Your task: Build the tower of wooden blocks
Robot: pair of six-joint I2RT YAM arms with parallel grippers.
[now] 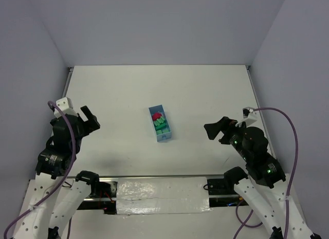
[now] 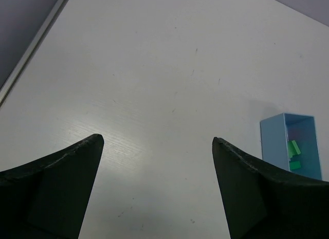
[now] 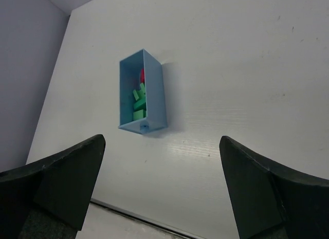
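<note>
At the left, the left gripper [image 1: 91, 120] hangs above the table [image 1: 118, 95] with its jaws spread wide and nothing between them; its wrist view shows only bare tabletop in the gap. Well apart from it, near the middle of the table, stands the tray [image 1: 163, 138], a light-blue oblong box lying at a slight angle. All the blocks are inside it: the green blocks [image 1: 161, 125] lie jumbled in the middle and near part, and the red block [image 1: 155, 116] sits at the far end, touching them. How many green ones there are cannot be told. No block is stacked on the table. At the right, the right gripper [image 1: 216, 127] is also fully open and empty, pointing toward the tray but well clear of it.
</note>
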